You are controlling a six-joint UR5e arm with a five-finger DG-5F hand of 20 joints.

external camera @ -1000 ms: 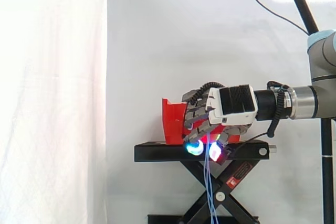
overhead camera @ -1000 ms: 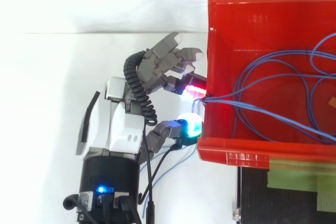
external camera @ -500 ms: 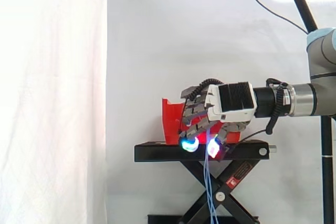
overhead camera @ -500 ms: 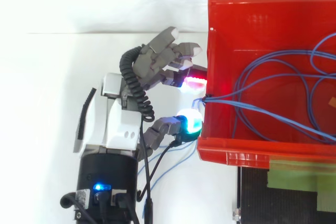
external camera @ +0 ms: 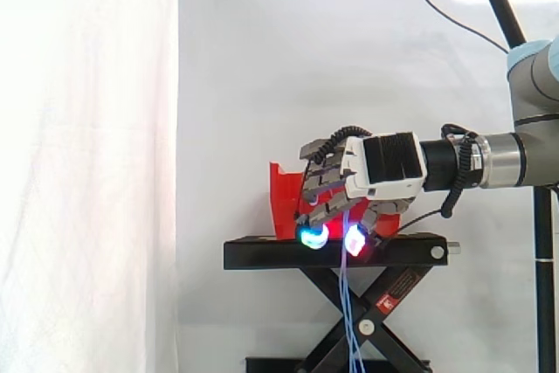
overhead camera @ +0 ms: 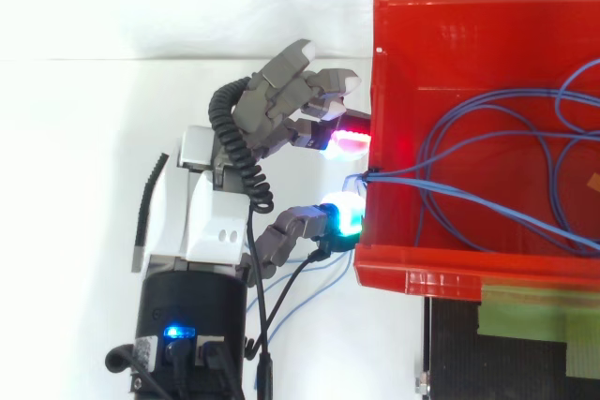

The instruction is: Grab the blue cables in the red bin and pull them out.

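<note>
Step, we judge: grasping blue cables (overhead camera: 403,175) | they lie in red bin (overhead camera: 469,269), strands draped over its wall between our hand's (overhead camera: 211,222) spread thumb and fingers (overhead camera: 281,100), unpinched | next: we pinch, then draw away.

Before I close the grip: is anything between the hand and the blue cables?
Nothing visible. The blue cables drape over the wall of the red bin right beside the hand, with no other object between.

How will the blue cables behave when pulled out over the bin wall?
Probably floppy: the blue cables lie in loose loops and hang limp below the stand. Likely light and thin, so may slip. They could drag on the red bin wall they cross.
</note>
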